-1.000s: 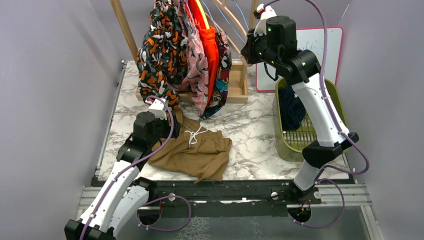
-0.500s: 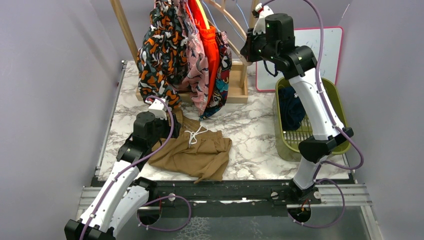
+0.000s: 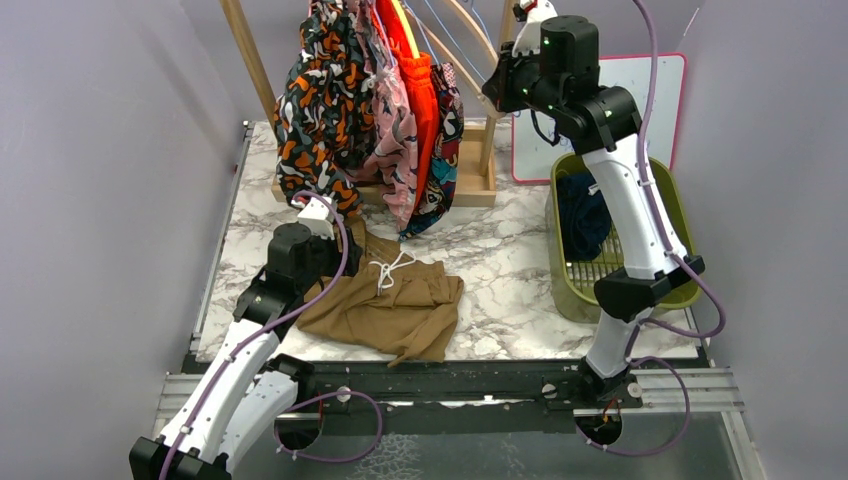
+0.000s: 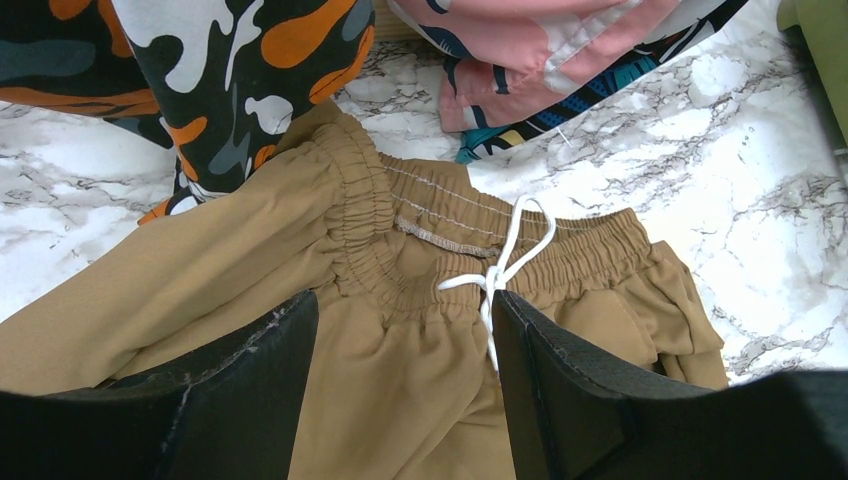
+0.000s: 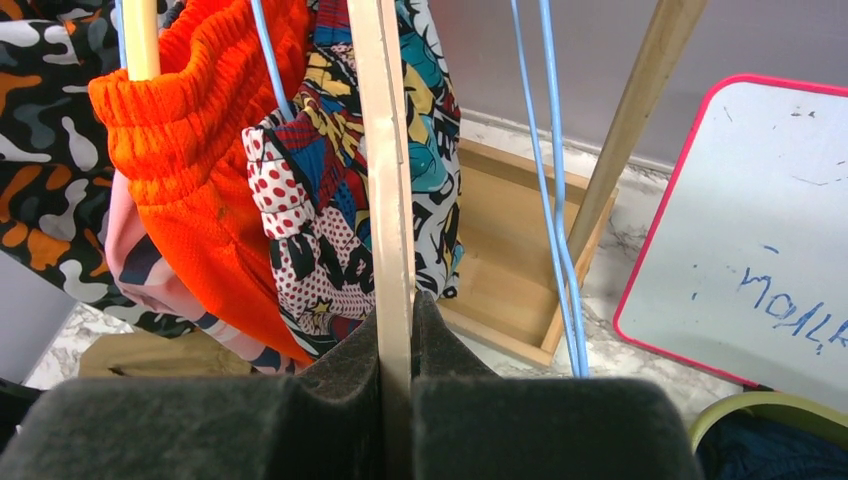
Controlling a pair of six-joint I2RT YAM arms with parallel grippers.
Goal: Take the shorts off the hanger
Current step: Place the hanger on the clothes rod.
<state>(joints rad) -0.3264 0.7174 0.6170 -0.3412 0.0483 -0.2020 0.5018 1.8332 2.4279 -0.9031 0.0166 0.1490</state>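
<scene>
Right wrist: claw (image 5: 397, 320) on hanger (image 5: 383, 150) (wooden)

tan shorts (image 3: 385, 305) on a grey-veined white marble table (image 3: 500, 260), near bright orange shorts (image 3: 422, 100) and black-orange-white blotch shorts (image 3: 315, 110).

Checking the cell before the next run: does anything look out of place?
The tan shorts lie crumpled on the marble table, outside the green basket that holds the navy shorts. The right gripper is shut on a wooden hanger, not on fabric.
</scene>
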